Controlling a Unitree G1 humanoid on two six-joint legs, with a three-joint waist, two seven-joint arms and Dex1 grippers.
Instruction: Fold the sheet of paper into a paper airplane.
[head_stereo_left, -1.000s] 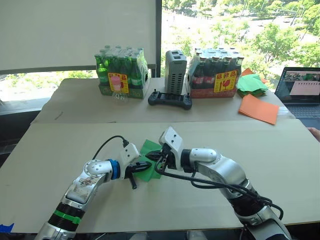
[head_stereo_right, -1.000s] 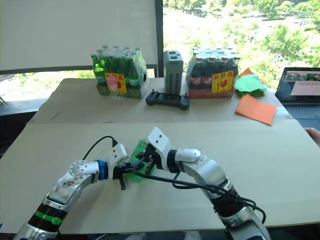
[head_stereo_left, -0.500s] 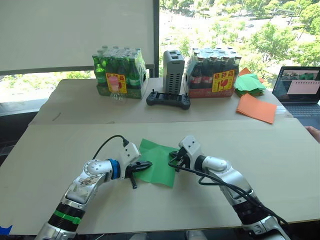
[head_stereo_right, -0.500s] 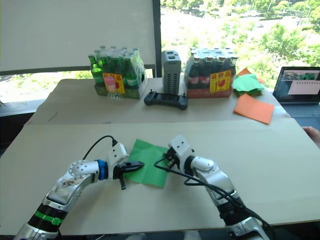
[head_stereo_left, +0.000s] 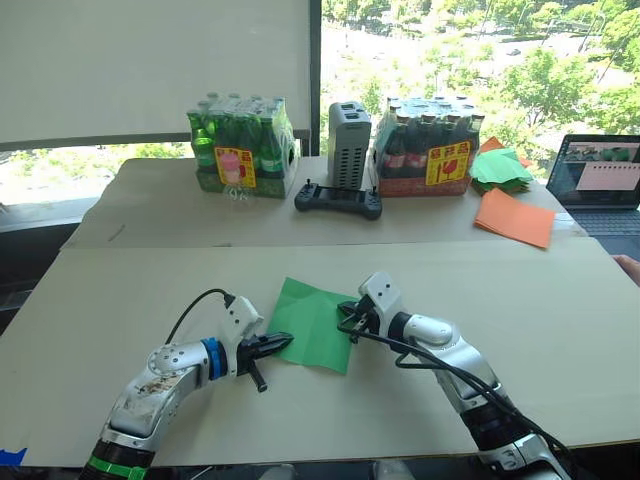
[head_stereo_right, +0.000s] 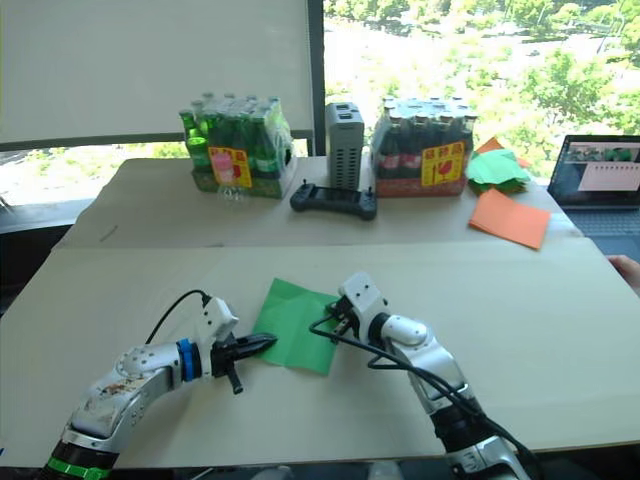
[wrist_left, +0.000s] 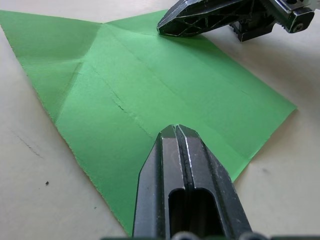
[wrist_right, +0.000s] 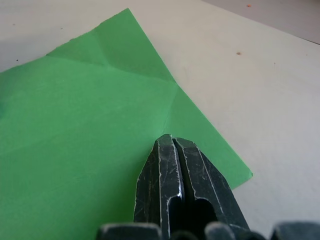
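Tan table (head_stereo_left: 560, 330), both claws pressed together (fingertips down), flanking flat sheet of paper (head_stereo_left: 313, 322)

Matt creased green sheet of paper (wrist_left: 150, 85), seemingly cardboard-covered table (head_stereo_left: 560, 330)

This looks like an office or a robot test room set up beside a big window (head_stereo_left: 470, 60) with trees outside. A wide desk (head_stereo_left: 120, 290) is covered with plain cardboard. At its far side stand two shrink-wrapped packs of bottles (head_stereo_left: 243, 145), a grey device (head_stereo_left: 351, 130), a black handheld controller (head_stereo_left: 339, 199) and an open laptop (head_stereo_left: 602, 180).
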